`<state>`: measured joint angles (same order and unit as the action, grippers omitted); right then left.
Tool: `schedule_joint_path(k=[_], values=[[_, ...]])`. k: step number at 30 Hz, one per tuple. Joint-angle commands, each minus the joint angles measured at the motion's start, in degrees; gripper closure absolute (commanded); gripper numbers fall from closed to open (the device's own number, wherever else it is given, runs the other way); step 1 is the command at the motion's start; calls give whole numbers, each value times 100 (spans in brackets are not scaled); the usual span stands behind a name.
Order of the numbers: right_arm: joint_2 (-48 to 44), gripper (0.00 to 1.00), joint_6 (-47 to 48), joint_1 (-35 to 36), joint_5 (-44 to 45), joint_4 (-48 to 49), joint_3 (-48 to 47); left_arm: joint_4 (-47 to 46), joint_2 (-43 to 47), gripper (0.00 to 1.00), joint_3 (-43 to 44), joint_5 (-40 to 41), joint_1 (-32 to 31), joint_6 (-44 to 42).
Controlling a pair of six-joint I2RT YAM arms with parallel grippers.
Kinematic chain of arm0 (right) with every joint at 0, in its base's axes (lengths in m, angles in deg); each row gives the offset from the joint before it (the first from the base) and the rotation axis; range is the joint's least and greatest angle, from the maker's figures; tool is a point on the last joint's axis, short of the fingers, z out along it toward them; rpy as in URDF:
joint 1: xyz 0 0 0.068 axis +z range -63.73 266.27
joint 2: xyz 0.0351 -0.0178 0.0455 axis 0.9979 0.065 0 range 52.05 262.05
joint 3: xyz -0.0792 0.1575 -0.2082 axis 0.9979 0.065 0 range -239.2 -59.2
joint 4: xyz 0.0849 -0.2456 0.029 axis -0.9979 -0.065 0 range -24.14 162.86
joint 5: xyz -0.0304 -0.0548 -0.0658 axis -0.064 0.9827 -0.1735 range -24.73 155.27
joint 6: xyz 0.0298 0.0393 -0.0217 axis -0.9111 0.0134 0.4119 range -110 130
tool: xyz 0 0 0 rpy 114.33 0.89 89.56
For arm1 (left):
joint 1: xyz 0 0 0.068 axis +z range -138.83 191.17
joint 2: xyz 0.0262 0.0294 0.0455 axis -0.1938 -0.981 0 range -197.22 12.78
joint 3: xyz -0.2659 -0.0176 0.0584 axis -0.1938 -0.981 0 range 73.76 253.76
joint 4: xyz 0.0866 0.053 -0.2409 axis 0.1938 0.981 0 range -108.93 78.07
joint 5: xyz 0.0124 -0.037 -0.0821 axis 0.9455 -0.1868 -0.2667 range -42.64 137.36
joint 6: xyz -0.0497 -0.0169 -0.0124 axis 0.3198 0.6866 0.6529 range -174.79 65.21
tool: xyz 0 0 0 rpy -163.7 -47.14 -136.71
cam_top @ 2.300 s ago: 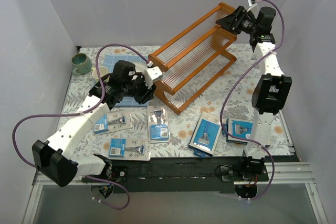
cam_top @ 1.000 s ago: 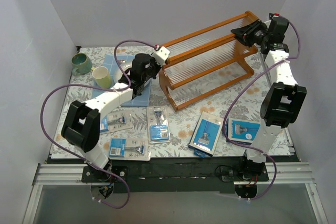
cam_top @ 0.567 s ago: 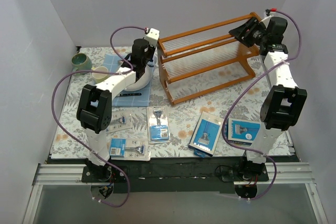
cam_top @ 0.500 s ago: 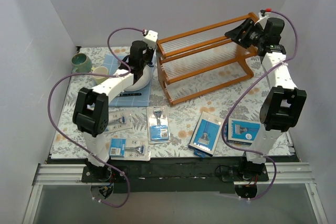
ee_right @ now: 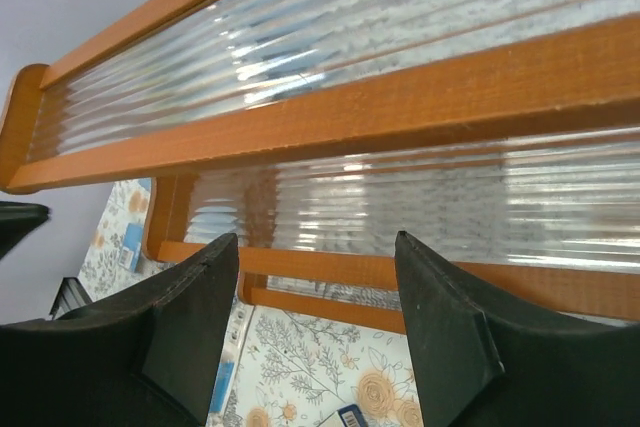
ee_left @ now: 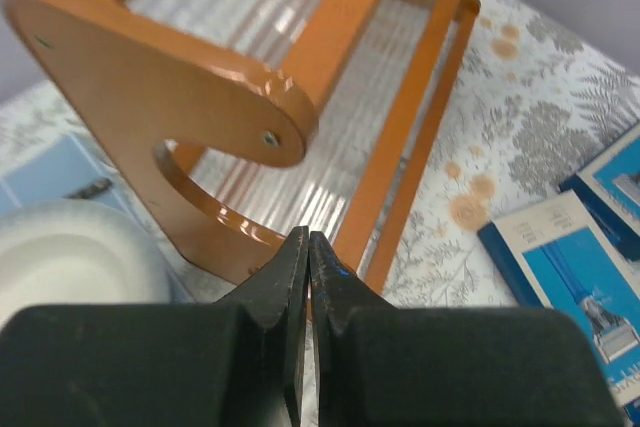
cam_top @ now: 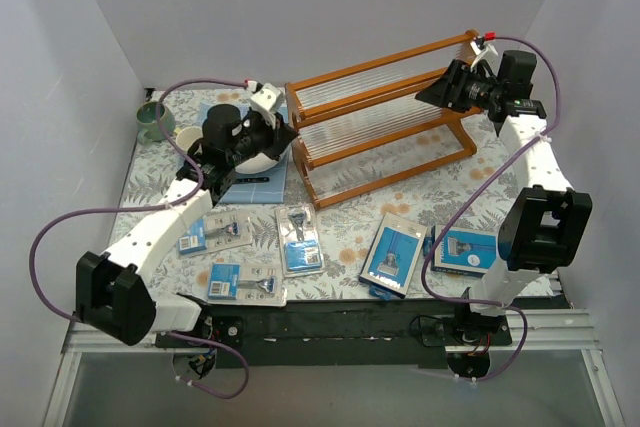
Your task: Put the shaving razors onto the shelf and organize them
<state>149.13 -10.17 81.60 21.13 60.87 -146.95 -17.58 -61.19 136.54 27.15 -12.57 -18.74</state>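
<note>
The orange-brown shelf [cam_top: 380, 127] stands at the back centre, its long side nearly parallel to the back wall. Several blue-and-white razor packs lie flat on the table in front: [cam_top: 215, 234], [cam_top: 245, 285], [cam_top: 300, 239], [cam_top: 392, 255], [cam_top: 465, 249]. My left gripper [cam_top: 287, 135] is shut and empty, right by the shelf's left side frame [ee_left: 170, 97]; its tips [ee_left: 308, 239] sit just before the lower curve of that frame. My right gripper [cam_top: 428, 93] is open and empty, in the air in front of the shelf's upper right part [ee_right: 400, 97]; the shelf rails show beyond its tips [ee_right: 315, 252], apart from the jaws.
A green mug [cam_top: 153, 119] stands at the back left. A white bowl [cam_top: 262, 155] and a dark-handled fork [cam_top: 255, 179] lie on a blue mat [cam_top: 215, 112] beside the shelf's left end. White walls close in the left, back and right sides.
The shelf has swung from a diagonal to nearly parallel with the back wall. My left arm's elbow dropped left; my right gripper moved toward the front, off the shelf's top right end.
</note>
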Motion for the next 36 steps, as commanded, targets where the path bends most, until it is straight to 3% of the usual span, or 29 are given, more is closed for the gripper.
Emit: schedule_joint_path(k=[1, 7, 10, 14, 19, 25, 28, 29, 30, 33, 36], values=[[-250, 29, 522, -78, -130, -330, -85, 51, -538, 100, -249, -713, -42, 201], [-339, 34, 1126, -297, -139, -550, -120, 121, -1618, 100, 497, -168, -42, -195], [-268, 34, 1400, -525, 19, -691, -365, -291, -1830, 100, 612, -36, -16, -432], [-66, 34, 1567, -763, 212, -936, -892, -705, -2496, 100, 805, 61, -25, -959], [13, 34, 1919, -887, 915, -1086, -1638, -1144, -3219, 100, 1428, 324, -16, -1021], [-251, 34, 1999, -905, 1995, 291, -1289, -1313, -3904, 100, 2106, 492, 2, -951], [73, 32, 1999, -913, 2681, 443, -1499, -1093, -3906, 99, 2308, 378, 19, -855], [161, 32, 1999, -913, 2813, 547, -1596, -997, -3879, 90, 2352, 229, 28, -820], [302, 32, 1999, -905, 2919, 679, -1597, -761, -3844, 68, 2396, 149, 37, -802], [583, 32, 1990, -913, 3016, 1075, -1771, -400, -3590, 48, 2239, -114, 54, -731], [908, 30, 1999, -887, 3191, 1137, -2113, -310, -3186, 39, 1819, -229, 63, -652]])
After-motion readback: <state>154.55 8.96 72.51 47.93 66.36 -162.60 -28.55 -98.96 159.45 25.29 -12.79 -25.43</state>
